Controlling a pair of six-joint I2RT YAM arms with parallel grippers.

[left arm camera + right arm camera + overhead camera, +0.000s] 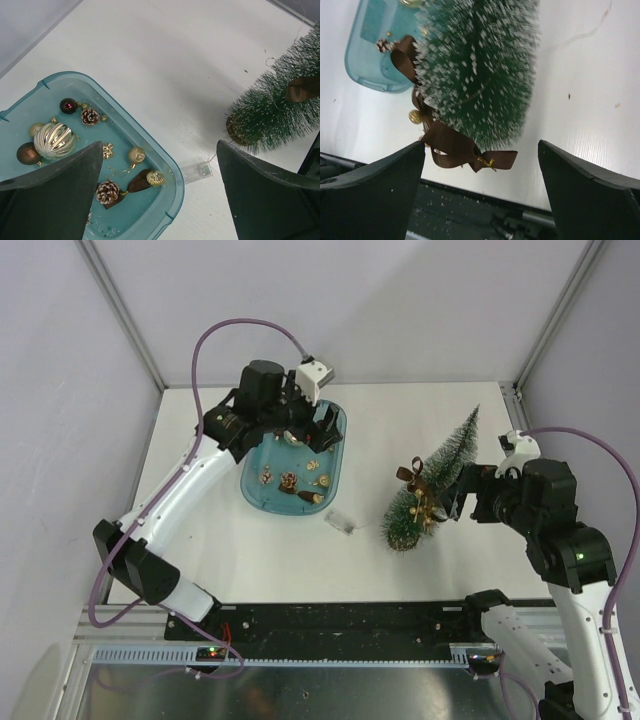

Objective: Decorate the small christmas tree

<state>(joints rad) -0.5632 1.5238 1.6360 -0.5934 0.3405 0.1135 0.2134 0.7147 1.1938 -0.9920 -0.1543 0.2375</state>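
**Operator:** What's closest to me?

**Spotter:** Your right claw [455, 502], jaws spread wide and holding nothing, just beside the small christmas tree [440, 472] on its right flank. The tree is on the right half of the white counter [250, 560], base toward you and tip toward the far right corner. I cannot tell whether it stands or lies. A brown ribbon bow [409, 473] and gold baubles [428, 512] hang on it.

**Operator:** And further out?

**Spotter:** A small clear piece [340, 523] lies between the tree and the teal tray [175, 175]. The tray holds pinecones [107, 191], a ribbed gold ball [54, 140] and dark balls [68, 105]. Your left claw [308, 432] hovers over its far end, also wide open and empty.
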